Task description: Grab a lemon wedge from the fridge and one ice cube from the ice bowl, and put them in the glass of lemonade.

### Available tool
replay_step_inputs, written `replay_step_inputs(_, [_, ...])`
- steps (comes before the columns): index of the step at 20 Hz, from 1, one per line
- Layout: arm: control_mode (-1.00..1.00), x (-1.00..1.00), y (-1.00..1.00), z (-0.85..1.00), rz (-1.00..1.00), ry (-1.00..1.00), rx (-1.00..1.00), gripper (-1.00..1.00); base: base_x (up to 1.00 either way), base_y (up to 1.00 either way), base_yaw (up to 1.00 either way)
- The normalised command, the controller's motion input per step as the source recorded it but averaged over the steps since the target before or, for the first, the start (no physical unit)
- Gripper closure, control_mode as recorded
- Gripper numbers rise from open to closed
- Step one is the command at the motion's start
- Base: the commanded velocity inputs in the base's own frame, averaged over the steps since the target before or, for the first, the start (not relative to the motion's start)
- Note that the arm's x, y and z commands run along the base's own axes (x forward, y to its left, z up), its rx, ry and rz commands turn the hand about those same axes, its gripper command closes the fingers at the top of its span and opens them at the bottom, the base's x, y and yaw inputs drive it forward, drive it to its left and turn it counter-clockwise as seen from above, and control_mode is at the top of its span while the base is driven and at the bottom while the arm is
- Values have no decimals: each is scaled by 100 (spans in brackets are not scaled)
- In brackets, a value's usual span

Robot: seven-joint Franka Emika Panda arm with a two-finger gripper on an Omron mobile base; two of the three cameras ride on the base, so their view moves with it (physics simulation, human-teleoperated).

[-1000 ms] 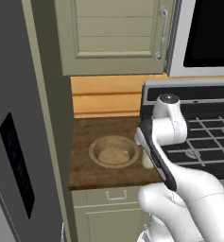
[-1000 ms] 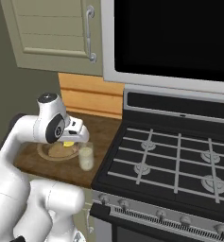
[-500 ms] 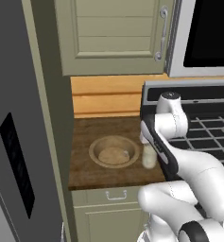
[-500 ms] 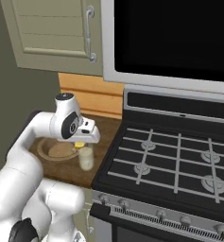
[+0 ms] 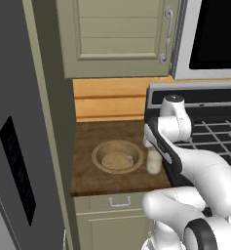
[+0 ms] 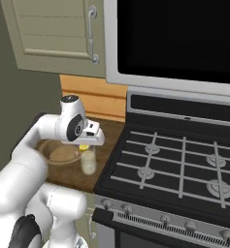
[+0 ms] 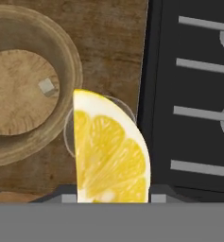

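Wooden counter [image 5: 92, 141] beside the stove carries the glass of lemonade [image 6: 89, 161], directly under the gripper [image 6: 83, 145] clamping the lemon wedge [image 7: 108, 151]; release it next, then fetch ice from the ice bowl [image 5: 118, 156].

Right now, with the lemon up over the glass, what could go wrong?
1. The lemon wedge, held in the gripper, hangs above the glass of lemonade, whose rim peeks out beside it. If it isn't centred, the wedge might hit the rim and bounce onto the wooden counter.
2. The glass stands close to the stove's edge and beside the ice bowl, so lowering carelessly could knock it over.
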Motion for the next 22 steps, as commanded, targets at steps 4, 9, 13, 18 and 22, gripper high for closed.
replay_step_inputs(4, [-100, 44, 0, -18, 0, 2, 0, 100, 0, 0, 0])
replay_step_inputs(9, [-100, 20, 0, -21, 0, 1, 0, 100, 0, 0, 0])
replay_step_inputs(13, [-100, -11, 0, -3, 0, 0, 0, 100, 0, 0, 0])
replay_step_inputs(18, [-100, -7, 1, 0, 0, 7, 0, 100, 0, 0, 0])
replay_step_inputs(22, [-100, 0, 11, 0, 0, 9, 0, 100, 0, 0, 0])
